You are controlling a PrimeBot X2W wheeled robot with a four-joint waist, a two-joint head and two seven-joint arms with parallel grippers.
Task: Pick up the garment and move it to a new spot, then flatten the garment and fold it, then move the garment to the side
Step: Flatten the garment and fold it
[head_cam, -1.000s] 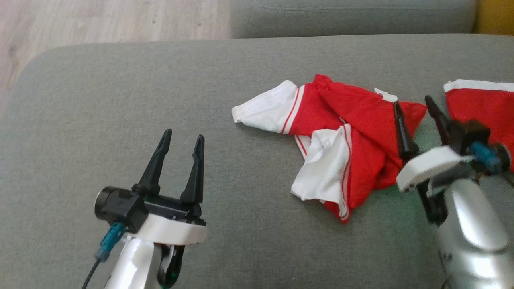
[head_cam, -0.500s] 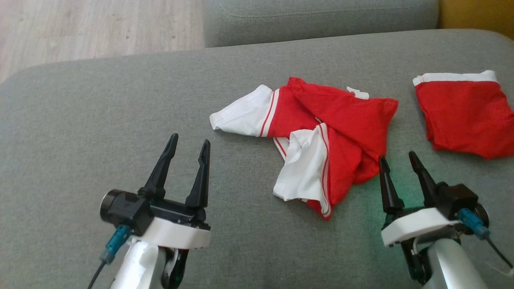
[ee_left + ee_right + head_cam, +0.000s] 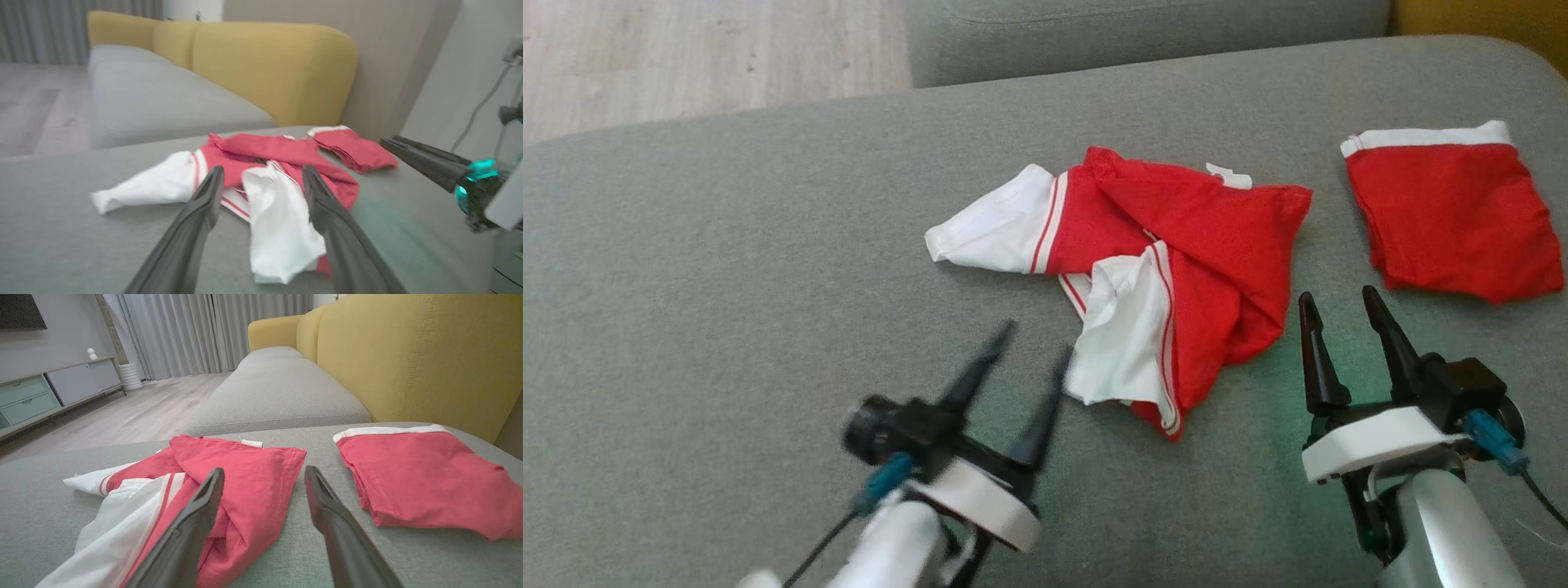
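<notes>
Nothing done yet: red-and-white shirt (image 3: 1143, 278) lies crumpled and ungrasped, with left gripper (image 3: 1037, 339) and right gripper (image 3: 1339, 296) both open and empty.

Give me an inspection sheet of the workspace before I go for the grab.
Surface: grey sofa cushion, holds both garments.
Job's things: crumpled red and white garment, mid-cushion, not held.
Clutter: folded red garment to its right, apart from it.
Grippers: left gripper open, aimed at the white sleeve; right gripper open, empty, near the red edge.
Cables: blue-plugged cable at each wrist.
Surroundings: yellow backrest, wood floor, curtains.
</notes>
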